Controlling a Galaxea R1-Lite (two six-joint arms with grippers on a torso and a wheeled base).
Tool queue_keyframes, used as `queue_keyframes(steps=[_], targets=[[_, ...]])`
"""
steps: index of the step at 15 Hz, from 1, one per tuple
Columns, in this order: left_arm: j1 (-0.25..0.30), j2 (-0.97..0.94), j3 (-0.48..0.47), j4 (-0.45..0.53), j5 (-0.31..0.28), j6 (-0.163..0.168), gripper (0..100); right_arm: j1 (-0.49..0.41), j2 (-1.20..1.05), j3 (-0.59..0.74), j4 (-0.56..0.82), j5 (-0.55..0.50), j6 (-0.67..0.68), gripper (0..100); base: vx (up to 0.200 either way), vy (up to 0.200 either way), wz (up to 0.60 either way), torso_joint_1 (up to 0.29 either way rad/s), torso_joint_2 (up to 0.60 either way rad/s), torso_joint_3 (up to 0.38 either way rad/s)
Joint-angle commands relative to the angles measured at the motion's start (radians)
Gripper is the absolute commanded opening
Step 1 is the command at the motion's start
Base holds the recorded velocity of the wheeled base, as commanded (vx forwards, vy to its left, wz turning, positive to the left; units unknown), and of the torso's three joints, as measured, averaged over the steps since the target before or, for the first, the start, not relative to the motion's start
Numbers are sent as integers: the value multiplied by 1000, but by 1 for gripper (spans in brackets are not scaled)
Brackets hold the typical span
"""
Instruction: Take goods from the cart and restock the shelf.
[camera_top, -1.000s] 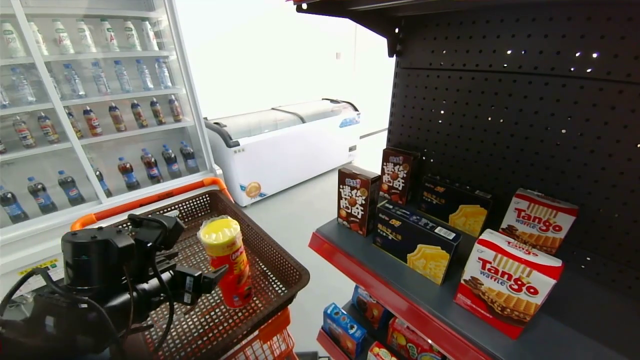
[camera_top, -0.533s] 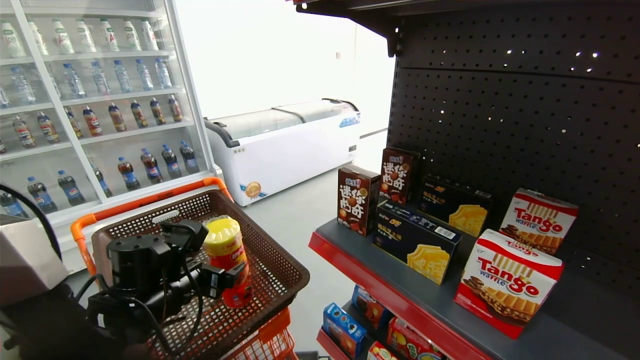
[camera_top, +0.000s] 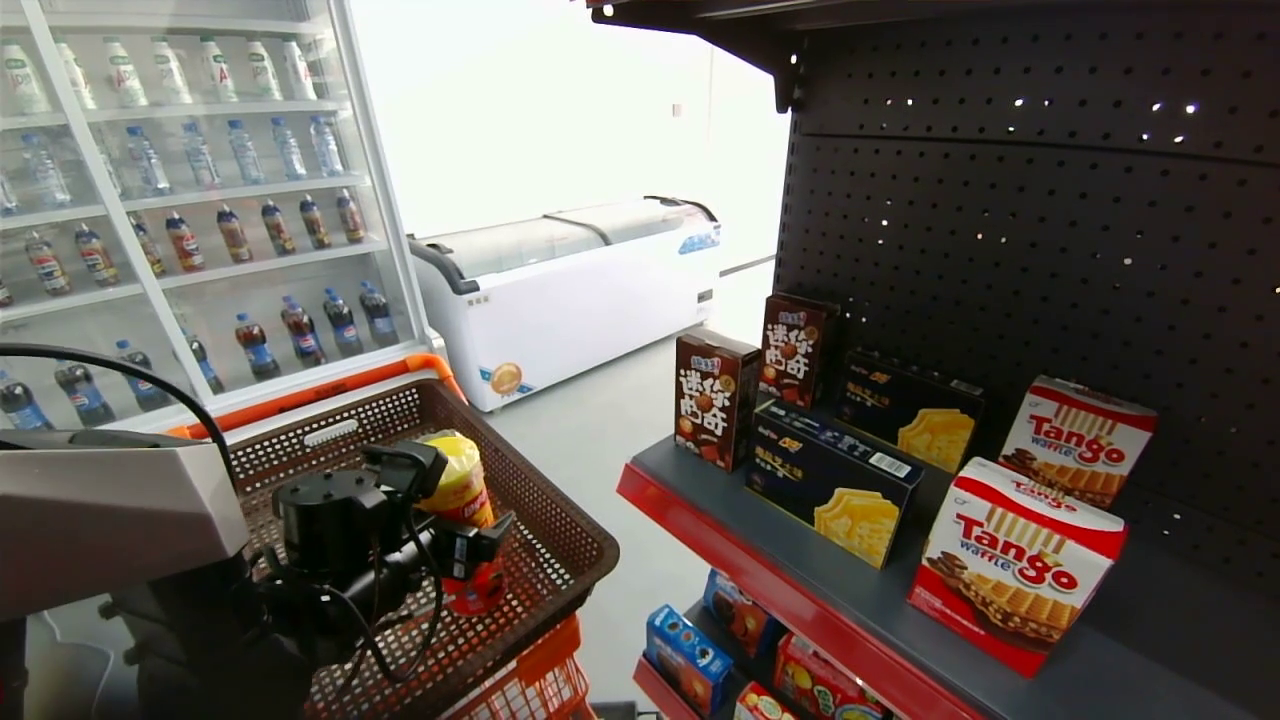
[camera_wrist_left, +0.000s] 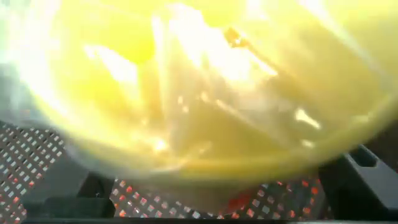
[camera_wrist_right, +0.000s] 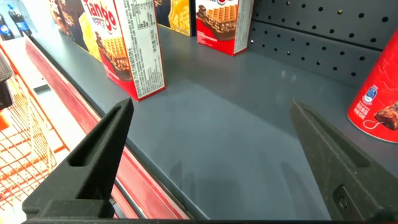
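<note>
Canister partly hidden behind left tool

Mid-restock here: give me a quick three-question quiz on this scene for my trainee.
1. True or false: the yellow-lidded can stands upright in the brown cart basket.
2. The right end effector hovers, open, above: A) the chest freezer, B) the grey shelf, C) the cart basket.
3. Fill in: the head view shows ___ red-and-white wafer boxes on that shelf.

Key: 1 true; 2 B; 3 two.
</note>
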Motion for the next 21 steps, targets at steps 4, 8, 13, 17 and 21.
queue_keyframes(steps=[4, 8, 13, 17, 21], targets=[[-9, 17, -14, 4, 46, 7, 0, -1, 0, 0, 0, 0, 0, 100, 0, 0, 0, 0, 0, 0], [-49, -53, 10, 12, 83, 2, 0, 1, 0, 0, 0, 0, 0, 100, 0, 0, 0, 0, 0, 0], [-86, -173, -149, 227, 91, -24, 0, 1, 0, 0, 0, 0, 0, 100, 0, 0, 0, 0, 0, 0], [-98, -349, -184, 416, 16, -22, 0, 1, 0, 0, 0, 0, 0, 100, 0, 0, 0, 0, 0, 0], [-111, -579, -269, 808, -142, -28, 0, -1, 0, 0, 0, 0, 0, 100, 0, 0, 0, 0, 0, 0]])
